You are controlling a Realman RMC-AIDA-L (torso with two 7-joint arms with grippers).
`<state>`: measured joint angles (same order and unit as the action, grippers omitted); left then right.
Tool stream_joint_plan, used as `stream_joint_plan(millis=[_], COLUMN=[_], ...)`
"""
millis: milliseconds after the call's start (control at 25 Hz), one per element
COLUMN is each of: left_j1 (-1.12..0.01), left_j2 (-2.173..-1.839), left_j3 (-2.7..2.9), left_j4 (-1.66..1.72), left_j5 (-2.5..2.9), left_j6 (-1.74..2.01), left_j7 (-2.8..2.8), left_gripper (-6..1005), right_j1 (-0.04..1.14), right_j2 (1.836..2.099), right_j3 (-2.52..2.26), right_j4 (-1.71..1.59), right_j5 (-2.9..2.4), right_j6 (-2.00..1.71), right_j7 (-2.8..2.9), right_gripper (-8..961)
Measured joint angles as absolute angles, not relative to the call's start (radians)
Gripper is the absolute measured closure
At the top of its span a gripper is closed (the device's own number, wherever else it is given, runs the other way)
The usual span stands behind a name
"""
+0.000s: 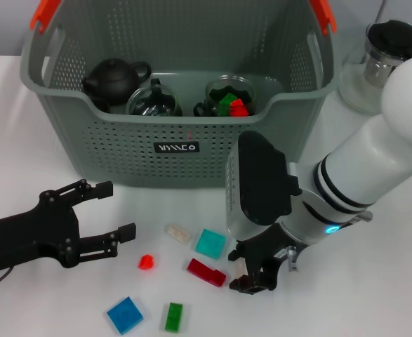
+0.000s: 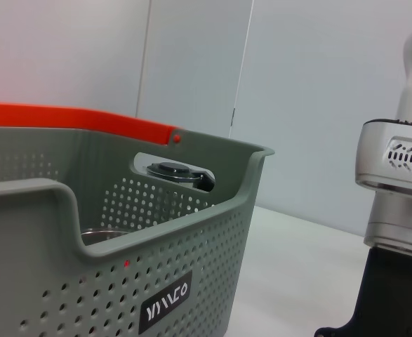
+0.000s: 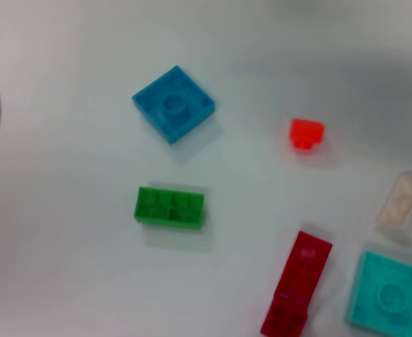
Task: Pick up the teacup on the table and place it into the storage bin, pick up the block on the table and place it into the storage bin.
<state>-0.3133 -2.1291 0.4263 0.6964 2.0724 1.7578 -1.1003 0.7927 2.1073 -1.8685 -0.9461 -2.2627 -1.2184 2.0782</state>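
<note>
I am running the rig with the storage bin [image 1: 191, 151] standing at the back of the desk [image 1: 374, 302], its labelled wall facing the robot. Inside it I am seeing a dark teapot [image 1: 114, 78], a glass teacup [image 1: 153, 102] and a second glass cup [image 1: 230, 95] holding red and green pieces, so I judge the teacup part largely done and the block part in hand.

Seven blocks are lying loose on the desk in front of the bin, well apart from its wall: a cream block [image 1: 178, 233], a second cream one between the right gripper's fingers, a teal block [image 1: 210, 243], a small red block [image 1: 147, 262], a dark red block [image 1: 206, 272], a blue block [image 1: 125, 314] and a green block [image 1: 174, 316].

The right gripper [image 1: 255, 281] is hanging low over the desk just beside the dark red block, forearm sloping down from the right. Its fingers are partly open, though I cannot tell whether they are moving; its wrist camera is looking straight down on the blocks.

The left gripper [image 1: 111, 214] is resting near the desk at the left, spread wide and holding nothing, pointing toward the blocks. Its wrist camera is facing the bin wall.

A glass jar [image 1: 381, 63] is standing to the right of the bin.
</note>
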Motion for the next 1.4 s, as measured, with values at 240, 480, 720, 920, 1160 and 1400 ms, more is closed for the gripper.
stream_joint_plan(millis=[240, 480, 720, 920, 1160, 1400], left_j1=[-0.313, -0.313, -0.313, -0.314, -0.314, -0.315], left_j2=[-2.128, -2.126, -2.126, -2.125, -2.125, -2.124], left_j3=[0.426, 0.423, 0.423, 0.423, 0.423, 0.423], left_j4=[0.696, 0.699, 0.7, 0.702, 0.703, 0.703], left_j5=[2.072, 2.072, 2.072, 2.072, 2.072, 2.072], left_j6=[1.76, 1.768, 1.769, 1.769, 1.767, 1.768], left_j7=[-1.101, -1.104, -1.1, -1.098, -1.097, -1.097], left_gripper=[121, 122, 121, 121, 122, 122], right_j1=[0.79, 0.789, 0.858, 0.938, 0.971, 1.008], right_j2=[2.099, 2.099, 2.098, 2.097, 2.097, 2.096], right_j3=[-1.807, -1.566, -1.363, -1.204, -1.17, -1.169], right_j4=[-1.007, -1.221, -1.485, -1.586, -1.471, -1.215], right_j5=[-2.271, -2.285, -2.239, -2.254, -2.369, -2.474], right_j6=[-1.294, -1.589, -1.818, -1.791, -1.542, -1.348], right_j7=[2.095, 2.108, 2.198, 2.216, 2.225, 2.241], right_gripper=[515, 515, 515, 515, 516, 516])
